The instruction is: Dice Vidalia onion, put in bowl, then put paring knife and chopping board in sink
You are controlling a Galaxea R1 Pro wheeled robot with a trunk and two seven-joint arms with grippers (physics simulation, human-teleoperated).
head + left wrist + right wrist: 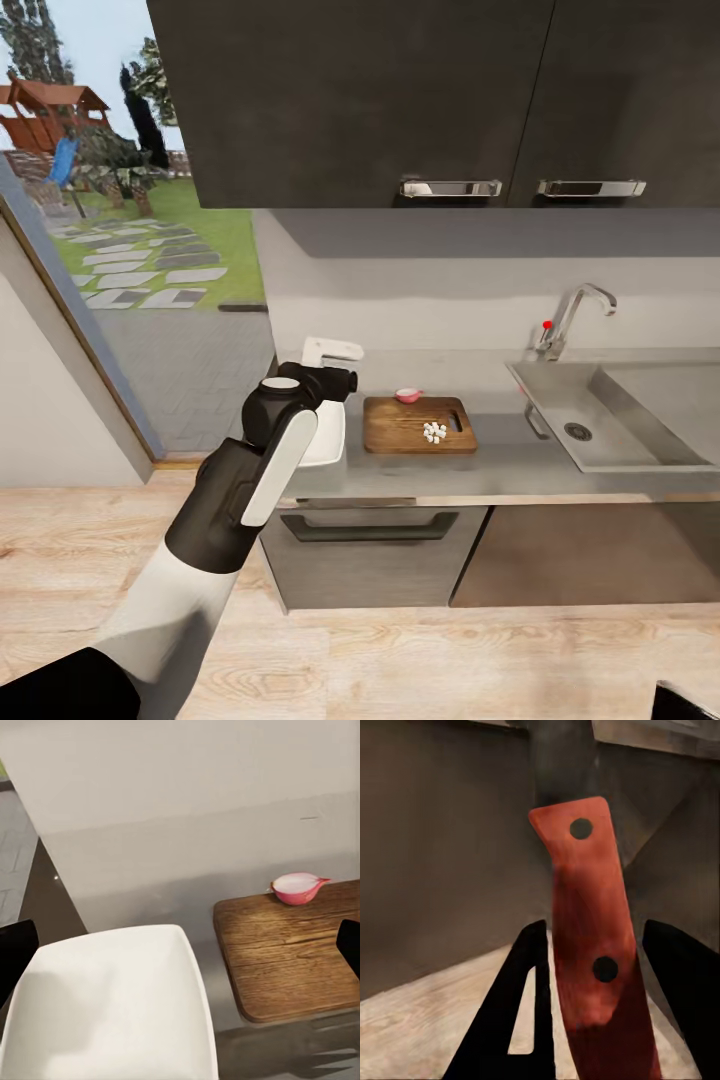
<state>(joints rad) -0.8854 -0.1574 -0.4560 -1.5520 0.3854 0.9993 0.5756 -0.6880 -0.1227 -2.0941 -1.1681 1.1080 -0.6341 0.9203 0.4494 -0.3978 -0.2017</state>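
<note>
Wooden and brown, the chopping board (419, 425) lies flat on the grey desk (500, 465), with a small heap of white diced onion (434, 432) near its middle and a pink-skinned onion piece (298, 886) at its far edge. The dicing looks done, so I judge the step in hand is moving the pieces into the bowl. My left claw (180, 952) hangs over the white bowl (112, 1005), which sits just beside the board's left end; its dark fingers (15, 952) stand wide apart at either side of the wrist view, gripping nothing. That spot makes sense: the bowl is close enough to the board for an easy transfer. My right claw (592, 1005) is down low, away from the desk, with the knife's red handle (589, 945) standing upright between its black fingers; the handle seems gripped there, kept out of the way until it goes to the sink (620, 415), which lies well to the right of the board under the tap (575, 315).
</note>
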